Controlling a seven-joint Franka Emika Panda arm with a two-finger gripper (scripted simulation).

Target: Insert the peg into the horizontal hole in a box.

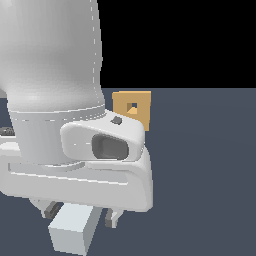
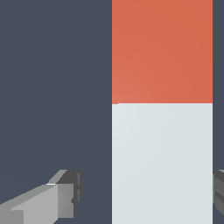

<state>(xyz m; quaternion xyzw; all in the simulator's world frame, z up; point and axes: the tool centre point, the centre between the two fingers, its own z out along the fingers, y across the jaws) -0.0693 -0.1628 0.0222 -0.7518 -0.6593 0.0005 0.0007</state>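
The arm's white body (image 1: 55,100) fills the upper left and centre of the exterior view, its wrist housing low over the dark blue-grey floor (image 1: 205,175). The gripper (image 1: 80,214) sits at the lower left of that frame with the jaws spread apart; one dark finger (image 1: 51,209) shows on the exterior view's left of the peg (image 1: 74,229) and a paler one (image 1: 111,218) on the exterior view's right. The peg's pale grey-white end lies on the floor between them, at the bottom of the frame. In the wrist view the peg (image 2: 162,109) appears as a broad bar, orange-red in its upper section and pale grey-white below, with the join roughly at mid-height. One finger (image 2: 65,194) stands well clear of the bar with bare floor (image 2: 52,87) visible between them; the other finger (image 2: 218,192) shows only at the frame's edge, just beside the bar, and contact there cannot be determined. The tool is open and has hold of nothing. The box (image 1: 134,106), tan-orange and upright, stands just above the centre of the exterior view, partly hidden behind the wrist housing, with the hole (image 1: 133,106) visible in the middle of its face. The peg is well apart from the box.
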